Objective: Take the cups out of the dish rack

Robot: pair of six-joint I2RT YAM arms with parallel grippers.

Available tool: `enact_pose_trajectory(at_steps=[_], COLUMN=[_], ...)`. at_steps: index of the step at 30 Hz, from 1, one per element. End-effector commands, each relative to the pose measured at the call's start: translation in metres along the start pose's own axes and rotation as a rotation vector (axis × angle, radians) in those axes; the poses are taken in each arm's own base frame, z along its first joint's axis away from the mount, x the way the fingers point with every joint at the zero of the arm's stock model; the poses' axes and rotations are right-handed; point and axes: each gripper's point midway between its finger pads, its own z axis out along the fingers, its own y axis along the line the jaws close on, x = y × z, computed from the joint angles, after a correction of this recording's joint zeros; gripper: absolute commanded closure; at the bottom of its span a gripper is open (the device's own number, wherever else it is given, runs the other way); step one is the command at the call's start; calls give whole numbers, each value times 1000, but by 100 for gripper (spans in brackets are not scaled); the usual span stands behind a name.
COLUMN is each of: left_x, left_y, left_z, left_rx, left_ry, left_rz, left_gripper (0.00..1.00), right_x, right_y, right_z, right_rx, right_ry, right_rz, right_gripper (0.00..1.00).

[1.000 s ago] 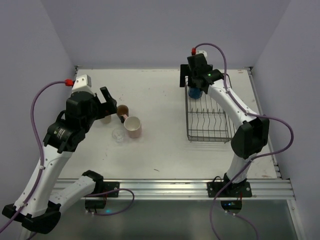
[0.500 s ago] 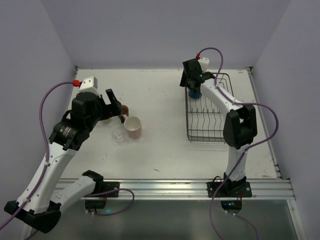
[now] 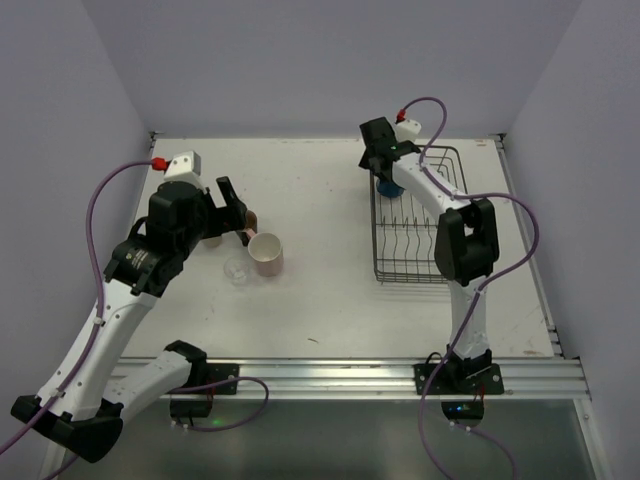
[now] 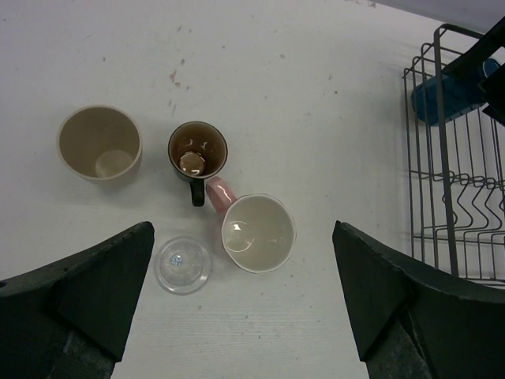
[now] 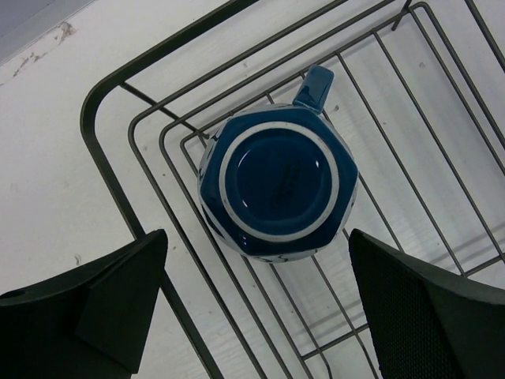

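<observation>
The blue mug (image 5: pixel 276 185) sits upside down in the back left corner of the dish rack (image 5: pixel 110 181), its handle toward the back right. Above it hangs my right gripper (image 5: pixel 256 237), open, with a finger on each side and clear of the mug. From the top, the blue mug (image 3: pixel 389 186) shows just under that gripper (image 3: pixel 381 166). On the table stand the cream-beige mug (image 4: pixel 99 144), dark brown mug (image 4: pixel 197 150), pale pink cup (image 4: pixel 257 233) and clear glass (image 4: pixel 182 264). High over them, my left gripper (image 4: pixel 242 229) is open and empty.
Apart from the blue mug, the dish rack (image 3: pixel 415 230) shows only bare wires. The pink cup (image 3: pixel 266 253) and glass (image 3: pixel 237 270) stand close together left of centre. Walls close the table at the back and on both sides.
The right arm has folded further back, bringing its gripper closer over the blue mug. The left gripper has drifted slightly right above the cups. Both stay open.
</observation>
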Motion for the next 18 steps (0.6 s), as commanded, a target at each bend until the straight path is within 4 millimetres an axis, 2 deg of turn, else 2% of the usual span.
enact_pose_trajectory(at_steps=[1, 14, 18], left_x=[-10, -8, -8], left_y=[-3, -3, -3], left_z=[-2, 5, 6], left_rx=[24, 23, 20], left_ry=[-39, -30, -31], left_rz=[30, 58, 62], left_gripper=[1, 1, 1], right_x=[-27, -44, -41], right_y=[-3, -10, -11], right_z=[2, 13, 17], right_rx=[45, 84, 88], right_ry=[-81, -119, -108], right_rz=[94, 122, 119], right_gripper=[1, 1, 1])
